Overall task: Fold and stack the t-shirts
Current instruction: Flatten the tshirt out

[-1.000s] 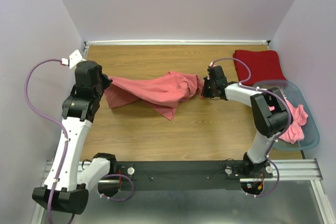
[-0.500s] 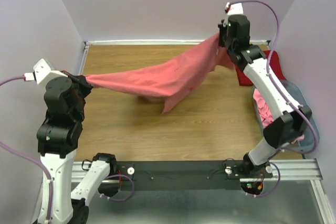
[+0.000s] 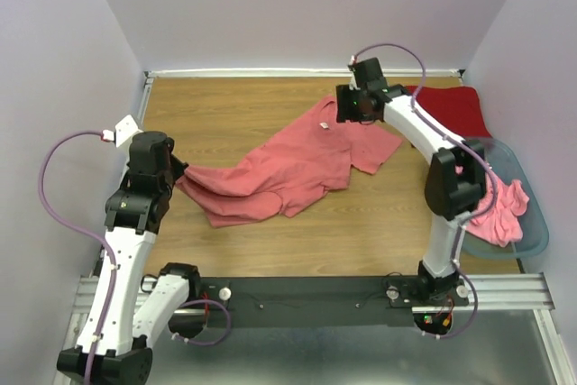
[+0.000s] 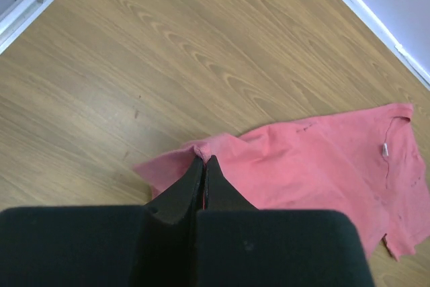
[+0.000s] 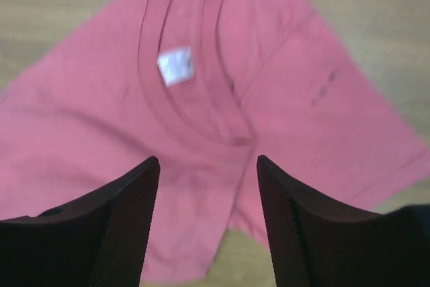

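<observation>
- Lying crumpled, salmon t-shirt (image 3: pixel 297 164) is no longer hanging aloft.
- Left gripper (image 4: pixel 203 160) is still pinching its edge.
- Right gripper (image 5: pixel 208 166), jaws now parted, is hovering above its collar.

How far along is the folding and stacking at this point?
Done: one deep red t-shirt looks folded at the far right corner. In hand: a salmon-pink t-shirt lies spread but rumpled on the table, unfolded; the left jaws are shut on its edge, the right jaws open above its collar. Left: folding and stacking it, plus more pink cloth waiting in the basket.
</observation>
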### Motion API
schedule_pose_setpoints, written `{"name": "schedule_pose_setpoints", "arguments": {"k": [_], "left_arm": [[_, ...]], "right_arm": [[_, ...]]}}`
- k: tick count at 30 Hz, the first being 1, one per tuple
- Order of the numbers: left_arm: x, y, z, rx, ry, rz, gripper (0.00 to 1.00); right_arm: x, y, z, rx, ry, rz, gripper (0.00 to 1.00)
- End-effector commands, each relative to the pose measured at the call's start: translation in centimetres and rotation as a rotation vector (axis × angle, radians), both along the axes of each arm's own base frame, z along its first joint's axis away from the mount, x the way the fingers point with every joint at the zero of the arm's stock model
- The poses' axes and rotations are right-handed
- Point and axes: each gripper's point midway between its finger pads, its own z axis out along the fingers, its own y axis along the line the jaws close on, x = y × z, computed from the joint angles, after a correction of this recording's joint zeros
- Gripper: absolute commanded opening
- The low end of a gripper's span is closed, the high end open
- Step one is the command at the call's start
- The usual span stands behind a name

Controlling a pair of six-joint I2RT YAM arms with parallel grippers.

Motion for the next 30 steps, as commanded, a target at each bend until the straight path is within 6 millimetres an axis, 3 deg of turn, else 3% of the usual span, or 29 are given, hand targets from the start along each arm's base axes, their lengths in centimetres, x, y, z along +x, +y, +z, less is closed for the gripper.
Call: {"name": "schedule_pose_setpoints", "arguments": {"k": [1,3,4,7,8,10,12,17,24,30], "left_arm": [[1.3,0.3,0.9,-0.008,-0.069,0.031,0.00],[1.6,0.2,0.5,-0.006,-0.060,0.025,0.00],[1.7,0.2,0.3,-0.004,-0.059,0.020,0.00],[2.1,0.0,-0.1,-0.001,-0.054,0.012,0.00],[2.2,0.0,-0.2,0.001,-0.048,0.007,0.00],[2.3,0.0,-0.2,0.008,-0.051,0.005,0.00],[2.4,0.0,-0.1,0.013,-0.055,0.002,0.00],[2.6,0.0,-0.2,0.020,-0.051,-0.007,0.00],[2.6,-0.3,0.2,0.020,-0.057,-0.023,0.00],[2.5,-0.3,0.1,0.019,-0.056,-0.030,0.00]], "right_arm": [[-6.7,0.7,1.9,0.122,0.066,0.040,0.65],[-9.0,1.5,2.1,0.179,0.080,0.070,0.55],[-11.0,1.5,-0.4,0.192,0.141,0.066,0.54],[-14.0,1.6,-1.9,0.257,0.162,0.076,0.54],[-15.4,1.2,-4.0,0.266,0.190,0.055,0.54],[-16.0,1.1,-4.2,0.308,0.154,0.044,0.60],[-17.8,0.6,-6.4,0.314,0.193,0.033,0.62],[-18.3,1.1,-7.7,0.372,0.168,0.044,0.62],[-17.1,2.0,-10.2,0.406,0.156,0.040,0.62],[-16.5,2.2,-11.2,0.405,0.151,0.039,0.61]]}}
